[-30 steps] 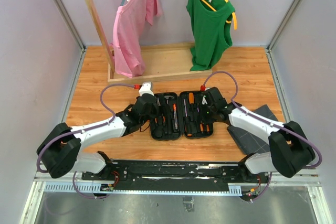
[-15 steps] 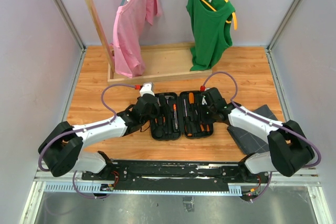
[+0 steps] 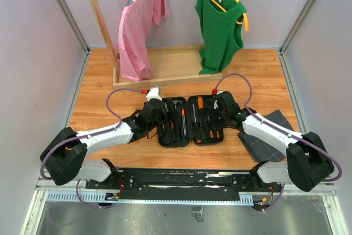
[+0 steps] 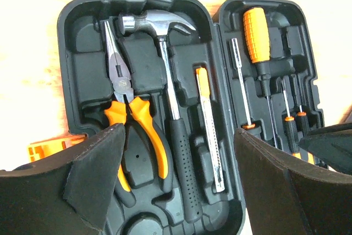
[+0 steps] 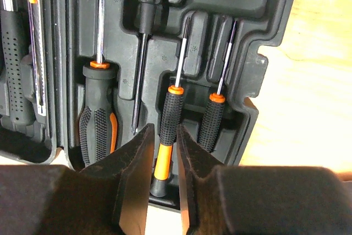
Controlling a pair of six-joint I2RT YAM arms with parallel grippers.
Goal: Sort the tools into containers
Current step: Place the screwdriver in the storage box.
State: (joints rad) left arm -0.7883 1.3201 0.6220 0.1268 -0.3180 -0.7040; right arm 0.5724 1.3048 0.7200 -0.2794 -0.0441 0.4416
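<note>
Top external view: the left arm [image 3: 104, 135] runs from its base at the near-left corner of the counter [image 3: 99, 81], low and almost flat, up and to the right. It ends with the left hand [image 3: 155, 116] at the left edge of the open black tool case [image 3: 176, 142]. The case lies flat about midway along the counter, closer to the near edge than the far one, with both halves facing up.

In the left wrist view, that hand's fingers [image 4: 93, 174] stand wide apart and hold nothing, framing the left half from above. An orange latch [image 4: 49, 148] pokes out at the case's left rim. In that half the orange-handled pliers [image 4: 137, 127] sit in the leftmost slot. The hammer [image 4: 165, 64] lies just beside them, then a slim orange-and-silver knife [image 4: 209, 125]. The right half starts with a thick black-and-orange screwdriver, then an orange-handled driver [image 4: 257, 28].

The right wrist view shows the thick black-and-orange screwdriver [image 5: 98, 125], then, past the orange-handled driver, the inner slim screwdriver [image 5: 171, 108] and the outer slim screwdriver [image 5: 212, 116], side by side in their slots. The right hand [image 5: 164, 130] points down over this half with its fingers [image 5: 132, 174] drawn nearly together. The inner slim screwdriver's handle shows in the narrow gap, but I cannot tell whether they pinch it.

The right arm [image 3: 269, 127] slants from the near-right corner up and to the left, crossing above a dark grey tray [image 3: 259, 146] that lies right of the case.
</note>
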